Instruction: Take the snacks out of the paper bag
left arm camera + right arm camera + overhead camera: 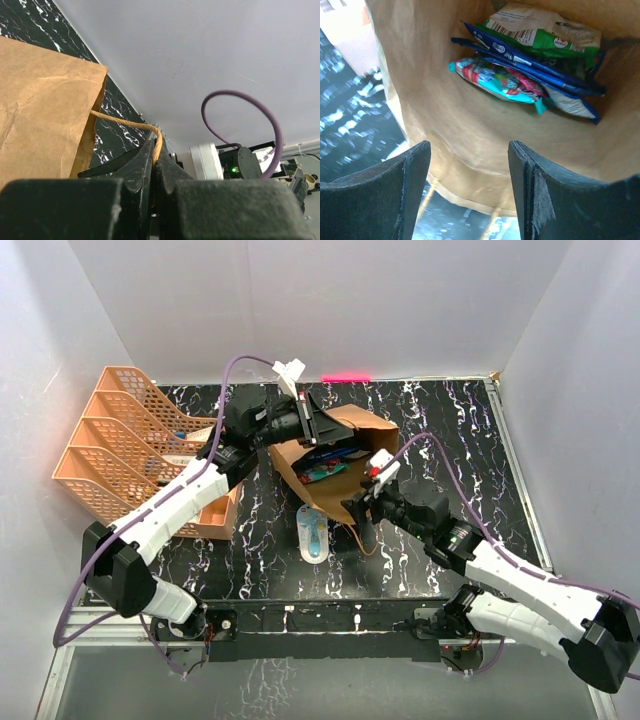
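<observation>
Left end effector pinched shut on paper bag handle. Right end effector spread wide, empty, at bag mouth; snacks inside.

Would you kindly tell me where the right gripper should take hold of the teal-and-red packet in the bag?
Likely its near long edge: the teal-and-red packet lies nearest the mouth of the paper bag, that edge clear of the dark blue packets. Bring the right gripper straight in through that mouth, jaws open.
</observation>
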Available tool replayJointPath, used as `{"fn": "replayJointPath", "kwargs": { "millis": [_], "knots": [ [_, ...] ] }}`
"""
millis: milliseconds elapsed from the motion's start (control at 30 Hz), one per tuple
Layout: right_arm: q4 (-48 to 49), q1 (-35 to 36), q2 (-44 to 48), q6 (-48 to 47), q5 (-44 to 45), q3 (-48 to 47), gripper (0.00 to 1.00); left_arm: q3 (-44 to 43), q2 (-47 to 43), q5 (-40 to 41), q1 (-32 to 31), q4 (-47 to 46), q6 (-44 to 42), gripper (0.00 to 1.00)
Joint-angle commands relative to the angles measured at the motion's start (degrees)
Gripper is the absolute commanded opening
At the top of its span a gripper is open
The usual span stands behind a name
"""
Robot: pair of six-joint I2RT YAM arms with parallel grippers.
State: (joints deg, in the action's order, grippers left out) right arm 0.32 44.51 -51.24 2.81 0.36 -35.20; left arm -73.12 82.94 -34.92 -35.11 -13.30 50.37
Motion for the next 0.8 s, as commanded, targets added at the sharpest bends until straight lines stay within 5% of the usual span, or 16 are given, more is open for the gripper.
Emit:
{"fn": "replayJointPath", "kwargs": {
  "millis": [0,100,233,767],
  "knots": [
    [4.86,0.03,1.37,-26.82,-1.87,1.97,0.67,1.24,-4.29,0.39,-0.5,-3.84,0.5,0.0],
    [2.96,-0.02,-0.38,-35.54,-1.5,0.75,0.62,3.18,-5.97,1.67,-1.59,-5.81,1.82,0.0],
    [7.09,0.0,-2.02,-45.84,-2.2,3.05,0.35,5.9,-7.28,3.56,-2.86,-7.92,3.11,0.0],
    [39.21,-11.4,-14.85,-45.79,-18.52,9.95,0.35,3.68,-7.79,6.51,-3.12,-2.61,0.7,0.0]
  ]
}}
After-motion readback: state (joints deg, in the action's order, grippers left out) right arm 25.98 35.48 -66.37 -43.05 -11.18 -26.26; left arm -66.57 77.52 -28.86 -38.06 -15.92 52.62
